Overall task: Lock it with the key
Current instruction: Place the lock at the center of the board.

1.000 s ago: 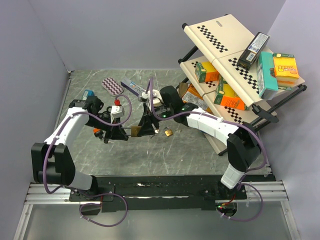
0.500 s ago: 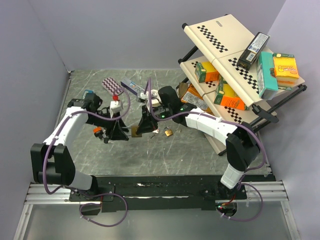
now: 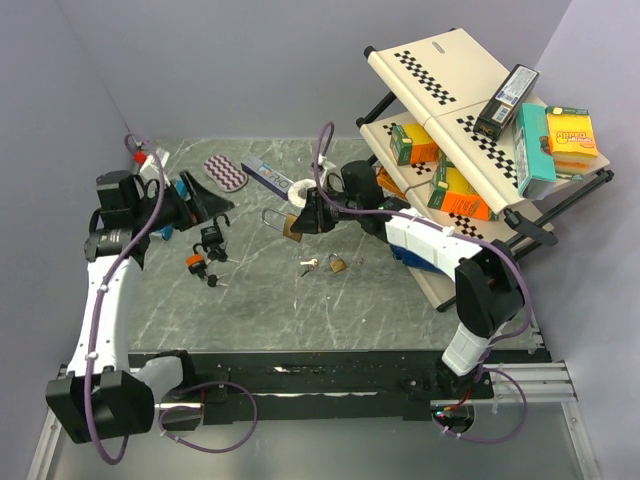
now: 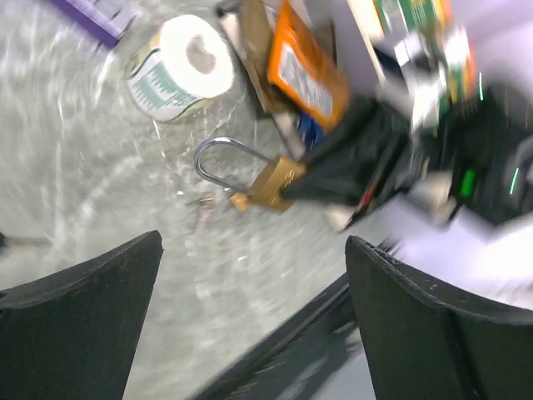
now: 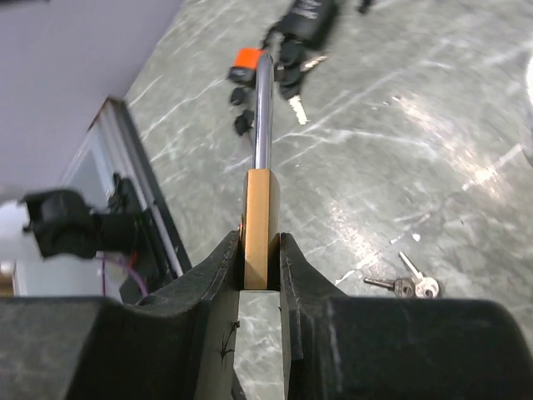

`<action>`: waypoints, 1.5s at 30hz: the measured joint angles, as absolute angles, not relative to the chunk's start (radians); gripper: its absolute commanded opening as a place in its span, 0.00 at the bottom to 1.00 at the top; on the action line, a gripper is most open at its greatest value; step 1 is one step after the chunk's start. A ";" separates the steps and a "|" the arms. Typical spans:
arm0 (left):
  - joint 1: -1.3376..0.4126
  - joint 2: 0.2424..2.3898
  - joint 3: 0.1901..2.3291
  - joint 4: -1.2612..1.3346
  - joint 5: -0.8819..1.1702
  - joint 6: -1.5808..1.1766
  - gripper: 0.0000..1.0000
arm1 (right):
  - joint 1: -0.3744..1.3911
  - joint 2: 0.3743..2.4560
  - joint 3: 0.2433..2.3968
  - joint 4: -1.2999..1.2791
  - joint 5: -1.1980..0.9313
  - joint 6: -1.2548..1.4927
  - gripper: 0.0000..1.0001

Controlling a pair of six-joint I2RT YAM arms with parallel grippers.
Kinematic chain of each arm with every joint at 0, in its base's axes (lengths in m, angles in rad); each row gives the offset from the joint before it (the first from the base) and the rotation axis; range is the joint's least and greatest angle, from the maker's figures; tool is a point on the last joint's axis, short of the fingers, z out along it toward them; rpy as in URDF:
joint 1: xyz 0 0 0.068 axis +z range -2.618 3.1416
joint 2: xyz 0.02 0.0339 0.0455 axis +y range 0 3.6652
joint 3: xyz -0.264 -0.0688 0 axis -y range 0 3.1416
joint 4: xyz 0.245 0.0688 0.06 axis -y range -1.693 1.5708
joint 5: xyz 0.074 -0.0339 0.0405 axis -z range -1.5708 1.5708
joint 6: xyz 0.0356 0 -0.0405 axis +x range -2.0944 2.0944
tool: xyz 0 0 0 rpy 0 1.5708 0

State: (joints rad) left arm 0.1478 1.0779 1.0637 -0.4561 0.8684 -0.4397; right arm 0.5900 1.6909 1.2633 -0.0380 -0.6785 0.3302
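Reading the current views: right gripper (image 3: 300,219) is clenched on the brass padlock (image 3: 290,227). Its body is pinched flat between both fingers (image 5: 218,279) and the shackle sticks straight out past the fingertips. The lock is held up over the middle of the table (image 3: 260,310), just in front of the tape roll (image 3: 303,190). Left wrist view shows the same: gold body in the black claw, silver shackle pointing away from it. That view is blurry, so can't tell whether the shackle is latched or whether a key sits in the keyhole. Left gripper (image 3: 197,196) is released, fingers (image 4: 92,292) spread wide, over the far-left part of the table and well apart from the held padlock. Loose keys (image 3: 308,267) lie on the marble just beside a small brass padlock (image 3: 339,265), nearer the arm bases than the held one. Black padlock (image 3: 210,240) with its keys and an orange and black padlock lie close to the left gripper. Shelf rack (image 3: 440,130) with slanted shelves and boxes stands at the right edge.
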 measured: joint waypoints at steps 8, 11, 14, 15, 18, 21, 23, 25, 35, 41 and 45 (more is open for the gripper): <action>-0.005 1.227 1.064 -0.510 0.595 -0.893 0.96 | 0.657 1.692 1.342 -0.121 -0.502 0.426 0.00; -0.048 1.240 1.064 -0.519 0.567 -0.977 0.96 | 0.686 1.693 1.370 -0.128 -0.468 0.443 0.00; -0.065 1.239 1.064 -0.510 0.548 -1.036 0.96 | 0.714 1.703 1.394 -0.140 -0.440 0.459 0.00; -0.072 1.239 1.064 -0.506 0.537 -1.054 0.96 | 0.722 1.708 1.400 -0.142 -0.433 0.466 0.00; -0.101 1.238 1.050 -0.466 0.523 -1.100 0.96 | 0.743 1.736 1.423 -0.154 -0.417 0.484 0.00; -0.131 1.235 1.008 -0.425 0.522 -1.142 0.96 | 0.762 1.775 1.455 -0.159 -0.399 0.500 0.00; -0.144 1.235 0.982 -0.418 0.521 -1.157 0.96 | 0.771 1.787 1.459 -0.161 -0.392 0.509 0.00; -0.152 1.235 0.971 -0.416 0.517 -1.169 0.96 | 0.778 1.789 1.459 -0.166 -0.388 0.516 0.00; -0.155 1.235 0.954 -0.397 0.517 -1.204 0.95 | 0.792 1.789 1.460 -0.175 -0.382 0.538 0.00; -0.155 1.242 0.936 -0.397 0.518 -1.238 0.89 | 0.804 1.789 1.460 -0.177 -0.373 0.553 0.00; -0.155 1.244 0.936 -0.400 0.518 -1.254 0.82 | 0.809 1.789 1.461 -0.178 -0.361 0.556 0.00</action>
